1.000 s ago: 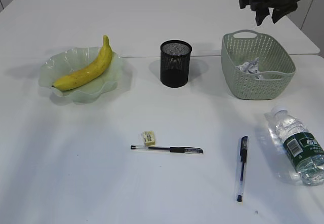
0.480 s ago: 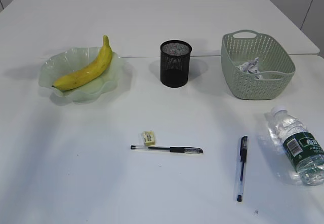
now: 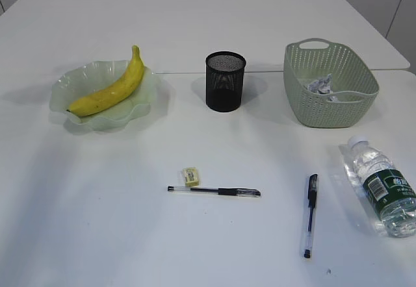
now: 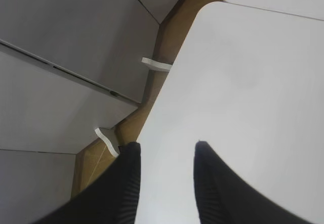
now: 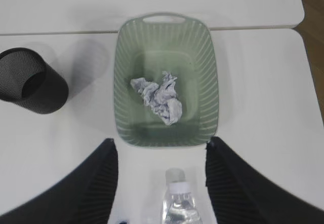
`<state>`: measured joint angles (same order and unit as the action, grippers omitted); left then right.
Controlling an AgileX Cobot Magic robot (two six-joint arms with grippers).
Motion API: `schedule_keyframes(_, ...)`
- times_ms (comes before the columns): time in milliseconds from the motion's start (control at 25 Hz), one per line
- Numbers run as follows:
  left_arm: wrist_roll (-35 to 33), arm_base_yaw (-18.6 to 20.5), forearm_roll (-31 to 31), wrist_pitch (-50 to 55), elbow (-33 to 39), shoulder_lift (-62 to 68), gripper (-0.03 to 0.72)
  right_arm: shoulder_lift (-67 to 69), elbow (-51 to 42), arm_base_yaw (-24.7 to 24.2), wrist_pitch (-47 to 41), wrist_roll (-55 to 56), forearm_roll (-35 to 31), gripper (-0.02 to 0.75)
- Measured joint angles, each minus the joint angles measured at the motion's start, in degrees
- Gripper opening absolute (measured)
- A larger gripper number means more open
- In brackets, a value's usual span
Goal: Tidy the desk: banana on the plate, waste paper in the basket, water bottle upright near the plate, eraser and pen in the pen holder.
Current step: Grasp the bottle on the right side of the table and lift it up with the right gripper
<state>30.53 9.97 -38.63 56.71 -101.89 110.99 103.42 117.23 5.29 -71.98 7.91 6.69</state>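
Bottle (image 3: 381, 187) flat on its side, cap toward basket (image 5: 207, 82); both grippers (image 5: 159, 148) (image 4: 167, 150) agape, empty.

A white table (image 3: 97, 235) carries everything, a second white tabletop butted against its far edge, while beyond its rounded corner lie brown floor (image 4: 152, 102) and grey cabinet panels (image 4: 66, 36) with white brackets (image 4: 156, 64).

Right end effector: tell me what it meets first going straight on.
Probably the green basket ahead of its open fingers, just past the water bottle; depth is unclear.
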Motion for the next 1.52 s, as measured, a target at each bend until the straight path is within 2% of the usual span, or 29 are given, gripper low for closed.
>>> schedule_keyframes(160,0.0,0.0,0.0,1.0,0.0,-0.2,0.242,-5.2,-8.3,0.0,0.0,0.0,-1.4,0.475)
schedule_keyframes(480,0.0,0.0,0.0,1.5,-0.1,-1.5,0.242,-7.5,-20.3,0.0,0.0,0.0,3.3,0.483)
schedule_keyframes(1040,0.0,0.0,0.0,2.6,-0.1,-1.5,0.242,-7.3,-27.6,0.0,0.6,0.0,3.2,0.484)
schedule_keyframes(1520,-0.5,0.0,0.0,4.2,-0.1,-1.5,0.242,0.8,-27.7,0.0,0.9,1.9,2.1,0.538)
